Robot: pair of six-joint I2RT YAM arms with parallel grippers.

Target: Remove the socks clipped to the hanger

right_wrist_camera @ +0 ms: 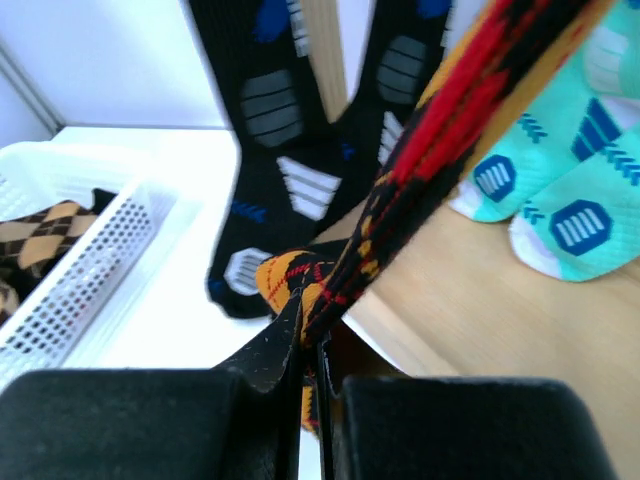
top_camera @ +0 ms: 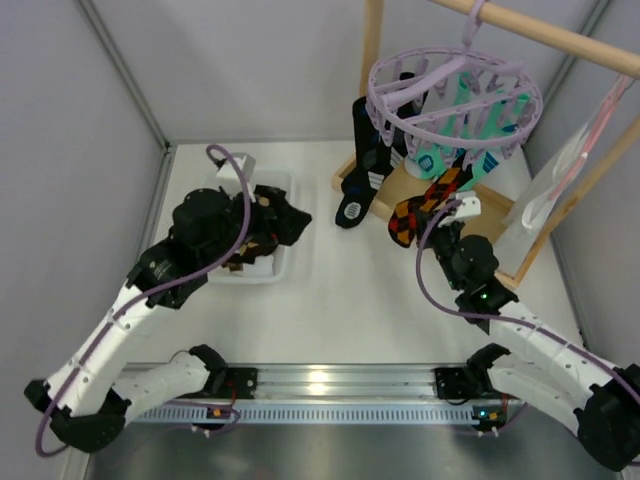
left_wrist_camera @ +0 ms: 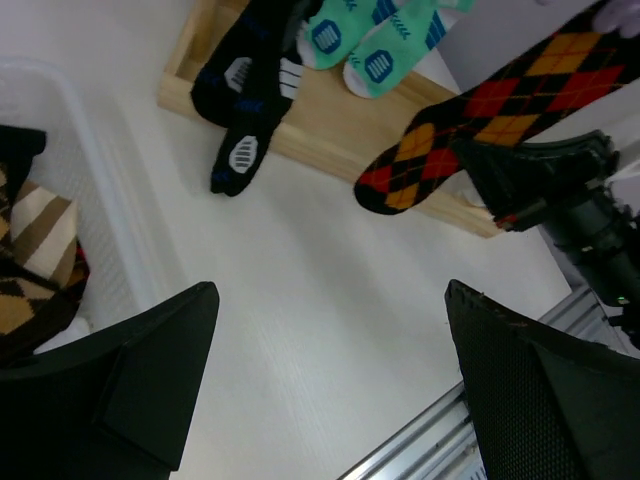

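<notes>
The round lavender plastic hanger (top_camera: 455,105) hangs from a wooden rod at about 1 o'clock in the top view, with socks pinned to its little pegs. The orange-and-black argyle sock (top_camera: 425,205) dangles from the hanger's 6 o'clock side, and its toe end reaches down near the wooden rack base. It has bright red, orange and black diamonds. The right fingers (right_wrist_camera: 290,360) are squeezed shut on the low end of this sock, and the cloth is pinched flat between them. The left fingers (left_wrist_camera: 530,390) are spread wide and hold nothing; they hover over the white plastic basket (top_camera: 285,262) at 9 o'clock, which has some socks in it. A sock like this is light, soft and stretchy, so I think it will stretch before the peg lets go. A hold higher up, closer to the peg, would pull better. The hanger may swing too. Black socks with white stripes (top_camera: 360,170) hang at its 9 o'clock side, and mint-teal socks (top_camera: 450,150) hang in the middle.
</notes>
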